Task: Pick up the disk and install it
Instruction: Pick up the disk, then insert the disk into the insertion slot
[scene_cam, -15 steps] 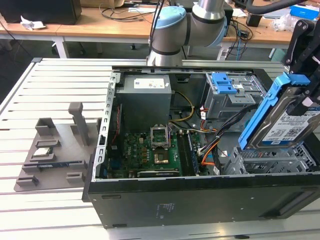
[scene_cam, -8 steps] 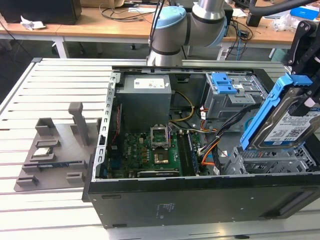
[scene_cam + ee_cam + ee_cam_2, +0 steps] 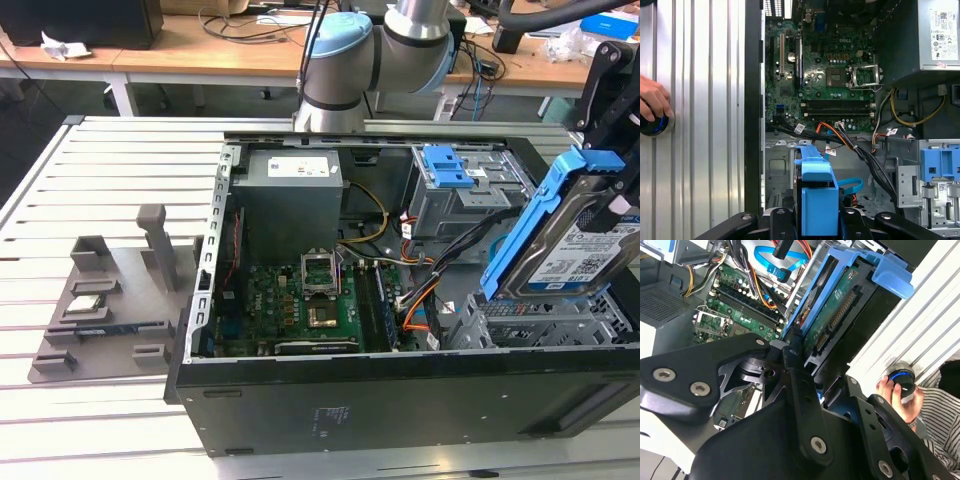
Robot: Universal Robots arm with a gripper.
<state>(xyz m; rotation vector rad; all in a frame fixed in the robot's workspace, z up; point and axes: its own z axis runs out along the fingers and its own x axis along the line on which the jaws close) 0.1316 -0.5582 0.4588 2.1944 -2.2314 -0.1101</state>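
The disk (image 3: 578,248), a silver hard drive with a white-and-blue label in a bright blue carrier frame, hangs tilted above the metal drive cage (image 3: 545,322) at the open computer case's corner on the exterior view's right. My gripper (image 3: 612,185) is shut on it from above. In the second wrist view the disk's green circuit-board side (image 3: 836,315) faces the camera between the black fingers (image 3: 792,357). In the first wrist view the blue carrier (image 3: 816,192) sits edge-on between the fingertips (image 3: 776,216), over the case interior.
The open case holds a motherboard (image 3: 312,300), a grey power supply (image 3: 290,195), loose cables (image 3: 420,290) and a blue latch on a metal drive bay. A grey fixture (image 3: 110,300) lies at the exterior view's left. A person's hand (image 3: 652,100) rests on a black knob.
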